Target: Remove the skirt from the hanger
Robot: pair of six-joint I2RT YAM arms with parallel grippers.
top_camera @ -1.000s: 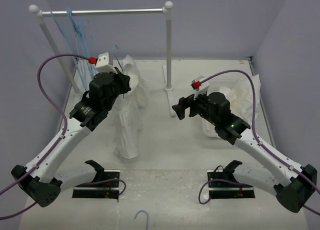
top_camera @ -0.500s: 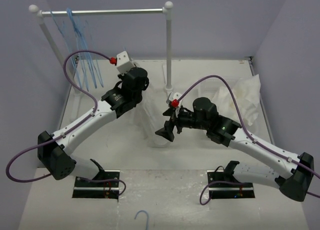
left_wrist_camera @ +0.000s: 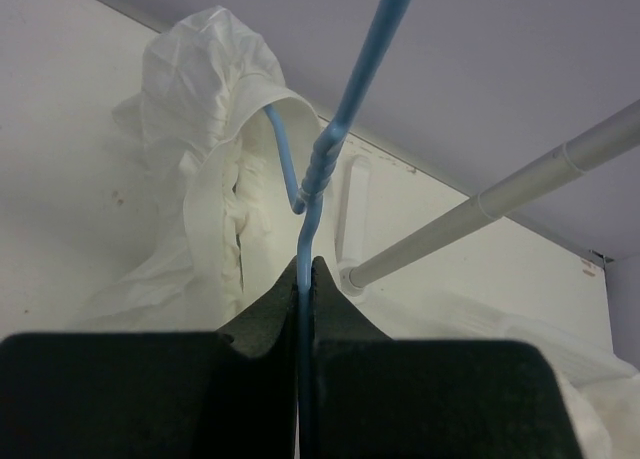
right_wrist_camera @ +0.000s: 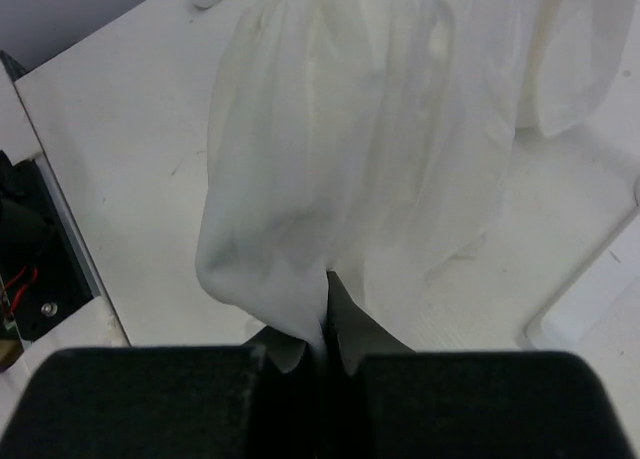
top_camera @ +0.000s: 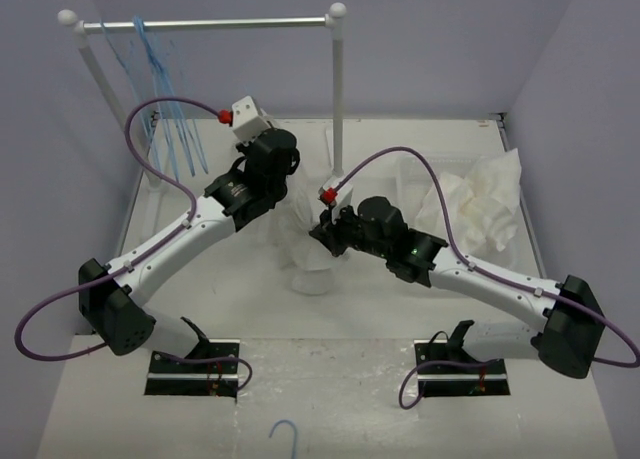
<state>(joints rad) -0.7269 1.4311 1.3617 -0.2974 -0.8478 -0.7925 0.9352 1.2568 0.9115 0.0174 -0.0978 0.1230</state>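
Note:
The white sheer skirt [top_camera: 306, 267] hangs in the middle of the table from the light-blue hanger [left_wrist_camera: 346, 95]. In the left wrist view the hanger's wire runs into the skirt's bunched top [left_wrist_camera: 205, 89]. My left gripper [left_wrist_camera: 307, 267] is shut on the hanger's wire just below its twisted neck, and holds it above the skirt [top_camera: 262, 169]. My right gripper [right_wrist_camera: 330, 284] is shut on a fold of the skirt's [right_wrist_camera: 370, 129] lower part, at its right side in the top view [top_camera: 325, 229].
A silver rail [top_camera: 210, 23] on white posts [top_camera: 337, 99] stands at the back, with several blue hangers [top_camera: 160, 89] at its left end. White fabric [top_camera: 480, 204] is piled at the right. A blue hook [top_camera: 285, 434] lies at the near edge.
My right gripper moved left to the skirt and shut on it. Early in the second my left arm carried the hanger and skirt toward the centre, then held still.

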